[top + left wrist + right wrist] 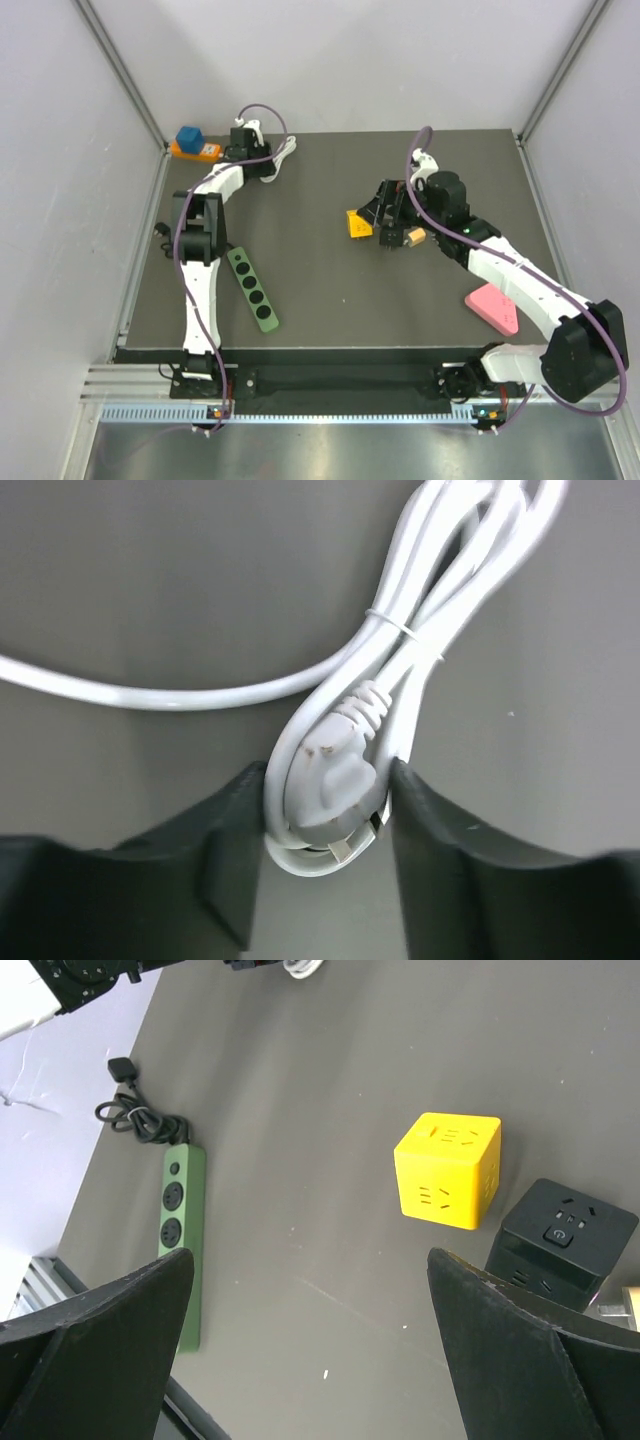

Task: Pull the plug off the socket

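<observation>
A white plug [335, 780] lies on the dark mat at the end of a tied bundle of white cable [440, 590]. Its bare metal prongs [345, 852] point towards the camera, and no socket shows around them. My left gripper [328, 776] straddles the plug, one dark finger against each side. In the top view this gripper [250, 150] is at the far left of the mat, beside the white cable [288, 150]. An orange socket block with a blue plug on top [195, 146] sits just left of it. My right gripper [308, 1260] hangs wide open near the yellow and black cube sockets.
A yellow cube socket [448, 1170] and a black cube socket [562, 1240] stand under the right arm. A green power strip [252, 289] with a black cord [135, 1120] lies near the left arm. A pink object [492, 308] lies at the front right.
</observation>
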{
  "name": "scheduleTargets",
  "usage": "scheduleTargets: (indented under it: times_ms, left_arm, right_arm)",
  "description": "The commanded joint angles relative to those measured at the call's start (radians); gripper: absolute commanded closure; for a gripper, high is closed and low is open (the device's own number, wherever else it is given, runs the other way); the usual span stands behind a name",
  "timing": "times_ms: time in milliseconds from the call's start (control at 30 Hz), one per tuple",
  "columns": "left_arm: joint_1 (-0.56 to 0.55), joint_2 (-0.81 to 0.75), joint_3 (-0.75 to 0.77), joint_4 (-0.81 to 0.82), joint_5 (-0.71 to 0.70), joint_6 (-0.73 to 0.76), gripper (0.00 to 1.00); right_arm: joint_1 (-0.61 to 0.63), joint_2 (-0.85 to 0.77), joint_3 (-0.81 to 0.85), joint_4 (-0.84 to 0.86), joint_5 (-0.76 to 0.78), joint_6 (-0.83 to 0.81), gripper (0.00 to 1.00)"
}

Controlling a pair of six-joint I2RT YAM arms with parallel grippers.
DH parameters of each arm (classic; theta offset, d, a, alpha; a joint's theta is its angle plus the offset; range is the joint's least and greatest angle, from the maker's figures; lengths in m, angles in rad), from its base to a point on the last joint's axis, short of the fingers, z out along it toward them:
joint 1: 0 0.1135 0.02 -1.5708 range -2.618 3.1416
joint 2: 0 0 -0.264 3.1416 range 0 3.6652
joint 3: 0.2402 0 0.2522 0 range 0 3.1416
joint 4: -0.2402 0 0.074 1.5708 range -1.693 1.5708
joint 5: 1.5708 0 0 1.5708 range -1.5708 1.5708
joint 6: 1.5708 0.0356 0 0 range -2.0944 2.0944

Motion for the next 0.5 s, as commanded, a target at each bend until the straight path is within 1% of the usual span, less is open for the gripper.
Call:
scheduleTargets:
  times_ms: [0,33,133,167,200,267,300,333,367,433,467]
  left_arm:
    - [0.0,-0.014,0.014,0.006,0.089,-0.061,0.58]
    - [-0.001,-0.022,0.006,0.012,0.095,-0.077,0.69]
    - [-0.023,-0.071,-0.04,0.026,0.105,-0.115,0.85]
    - [-0.04,-0.104,-0.066,0.026,0.099,-0.138,0.95]
    - [-0.05,-0.125,-0.083,0.031,0.094,-0.149,1.0]
    - [-0.095,-0.171,-0.15,0.061,0.083,-0.184,1.0]
    - [-0.113,-0.221,-0.175,0.068,0.036,-0.201,1.0]
    - [-0.133,-0.246,-0.218,0.071,0.005,-0.253,1.0]
    - [-0.176,-0.285,-0.235,0.074,-0.027,-0.28,1.0]
    - [-0.222,-0.313,-0.267,0.071,-0.114,-0.369,1.0]
    - [-0.269,-0.33,-0.273,0.066,-0.134,-0.397,1.0]
  right_arm:
    - [-0.008,-0.002,0.001,0.052,-0.028,-0.007,0.0]
    - [-0.007,0.0,-0.001,0.052,-0.028,-0.006,0.0]
    - [-0.008,-0.005,-0.012,0.055,-0.022,-0.007,0.0]
    - [-0.008,-0.005,-0.016,0.055,-0.021,-0.007,0.0]
    - [-0.008,-0.01,-0.021,0.055,-0.018,-0.009,0.0]
    - [-0.007,-0.014,-0.033,0.054,-0.013,-0.007,0.0]
    - [-0.008,-0.016,-0.039,0.057,-0.01,-0.006,0.0]
    - [-0.008,-0.023,-0.045,0.06,-0.008,-0.003,0.0]
    - [-0.008,-0.025,-0.061,0.069,-0.007,0.005,0.0]
    - [-0.01,-0.036,-0.074,0.075,-0.008,0.019,0.0]
    - [-0.007,-0.039,-0.085,0.074,-0.007,0.025,0.0]
